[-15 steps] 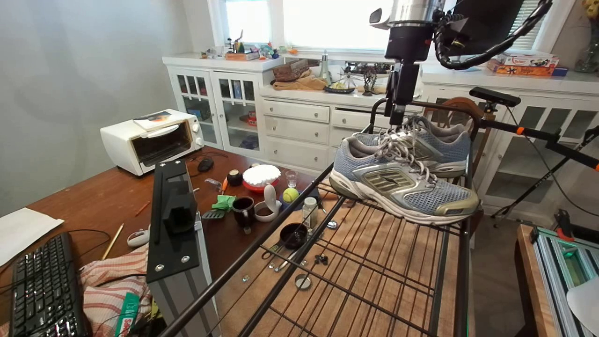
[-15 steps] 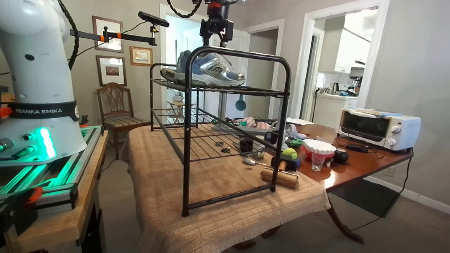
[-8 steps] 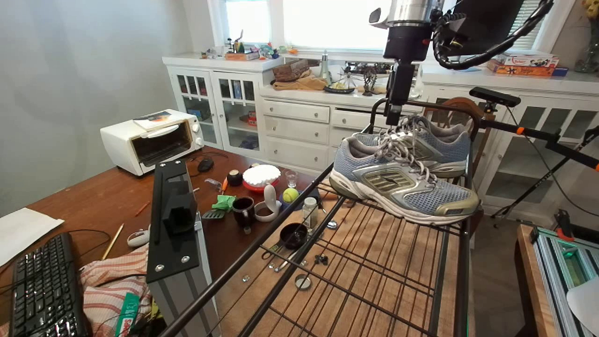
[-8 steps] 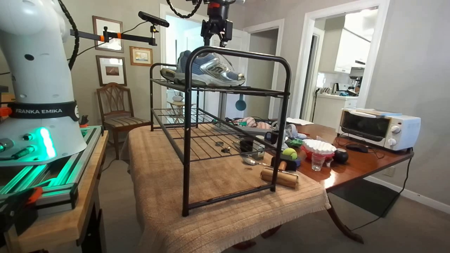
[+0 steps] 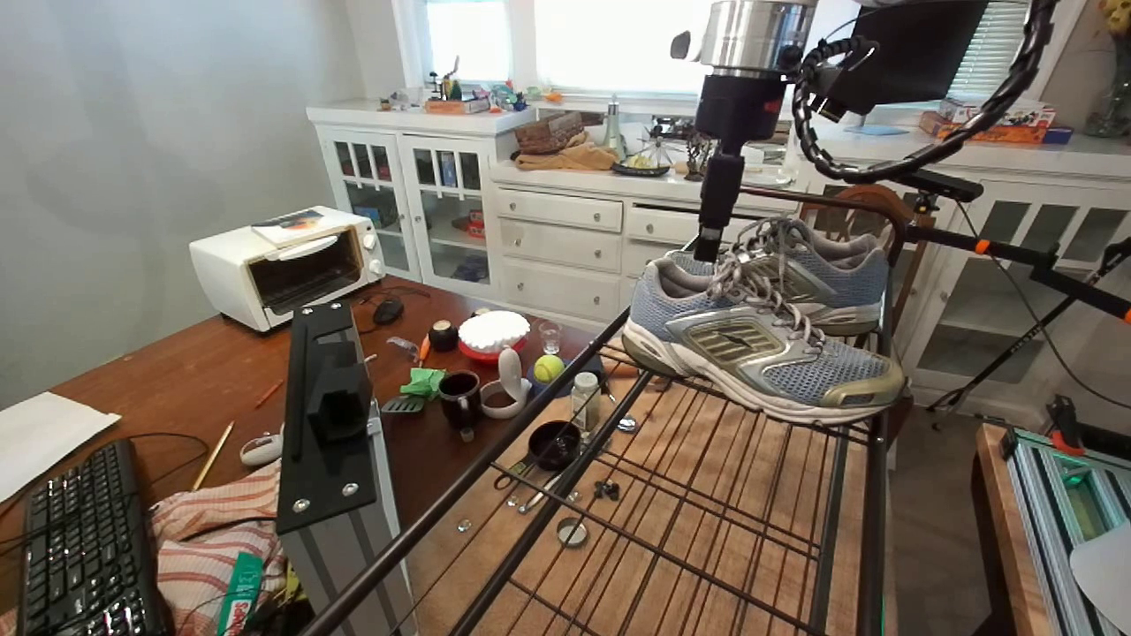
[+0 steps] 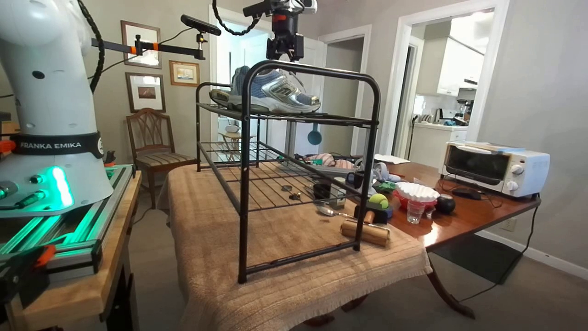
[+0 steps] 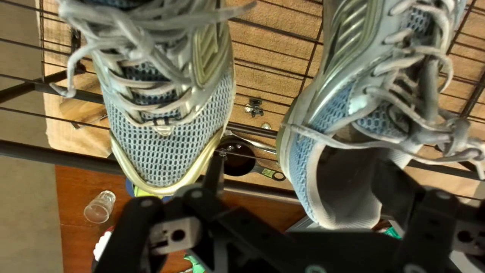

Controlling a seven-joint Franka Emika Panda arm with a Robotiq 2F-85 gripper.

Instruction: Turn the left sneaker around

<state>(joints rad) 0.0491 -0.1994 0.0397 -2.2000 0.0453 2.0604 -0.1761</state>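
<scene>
While the left sneaker (image 5: 760,344) sits high on the rack (image 6: 245,184), toe opposite to its mate (image 5: 817,274), its turn seems still ahead, though these views hardly settle that. The arm (image 5: 755,40) points down, fingers (image 7: 398,189) wide apart, holding nothing, near the sneaker's heel.

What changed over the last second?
The gripper moved down and, in an exterior view, to picture left, toward the heel of the nearer sneaker. It stands open; nothing visibly gripped or released. That sneaker, the farther sneaker and the rack stayed put.
</scene>
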